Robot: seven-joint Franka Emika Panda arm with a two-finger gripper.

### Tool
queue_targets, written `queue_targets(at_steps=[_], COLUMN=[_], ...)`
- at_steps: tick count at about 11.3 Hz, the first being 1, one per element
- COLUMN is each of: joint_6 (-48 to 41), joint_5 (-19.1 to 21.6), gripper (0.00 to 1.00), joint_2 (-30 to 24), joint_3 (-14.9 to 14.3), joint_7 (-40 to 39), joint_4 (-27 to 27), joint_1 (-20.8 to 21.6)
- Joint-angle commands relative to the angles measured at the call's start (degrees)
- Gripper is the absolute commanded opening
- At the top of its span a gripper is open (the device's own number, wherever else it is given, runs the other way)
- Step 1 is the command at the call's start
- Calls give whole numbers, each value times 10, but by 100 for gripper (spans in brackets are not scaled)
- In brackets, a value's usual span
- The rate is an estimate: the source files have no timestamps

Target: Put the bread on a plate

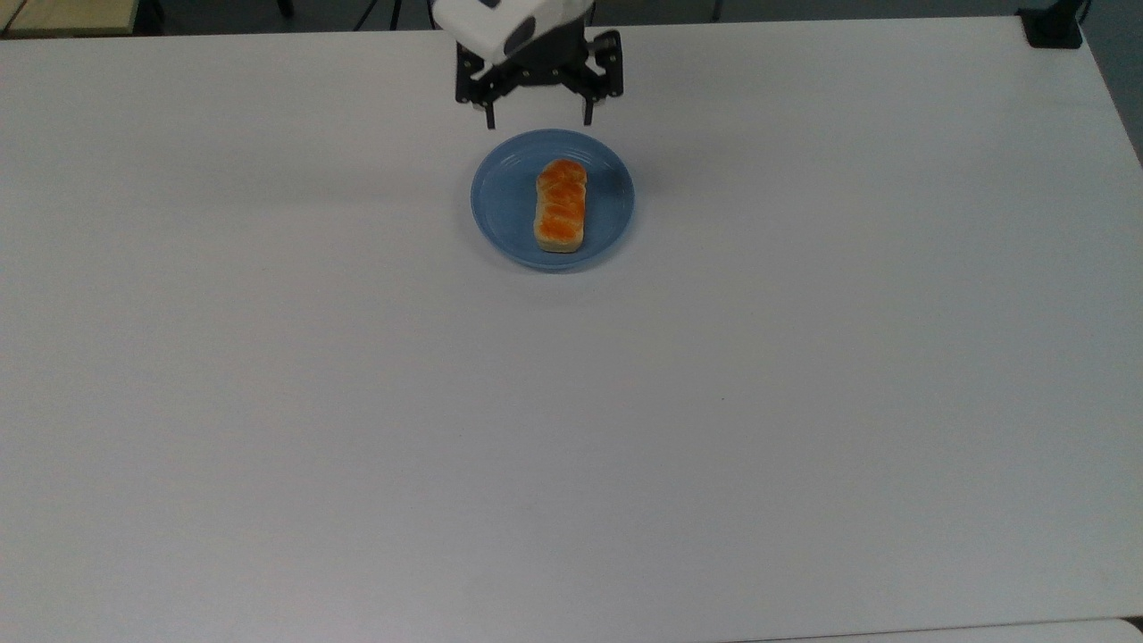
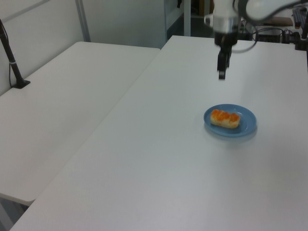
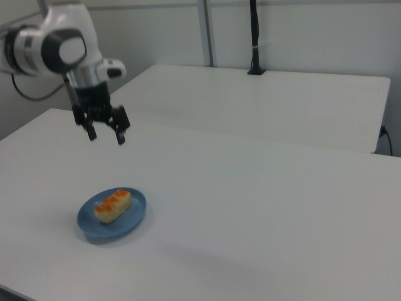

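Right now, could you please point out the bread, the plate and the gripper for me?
bread [image 1: 561, 204], top view, on the middle of its glazed orange top.
plate [image 1: 502, 201], top view, on the bare blue surface at the top view's left of the loaf.
gripper [image 3: 106, 135], right view, midway between its two open fingertips.

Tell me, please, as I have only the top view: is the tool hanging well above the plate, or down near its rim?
Observer: Well above it. In the right view the tool hangs high over the table, with open air between its fingertips and the plate.
Operator: Thank you. Does the bread lie flat on the plate?
Observer: Yes. In the left view the bread rests level inside the rim, its pale side showing and neither end propped up.
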Motion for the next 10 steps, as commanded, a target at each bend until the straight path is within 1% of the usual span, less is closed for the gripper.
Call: queue_targets(at_steps=[1,3,4,10], joint_6=[-114,-157,-159,-160], joint_5=[-5,1,1,-2], gripper=[100,100,100,100], joint_2=[-1,-1,-3,-7], joint_3=[-4,-5,-5,-8], joint_7=[-22,-25,-25,-24], joint_4=[106,157,159,163], joint_1=[-24,-45,-50,-51])
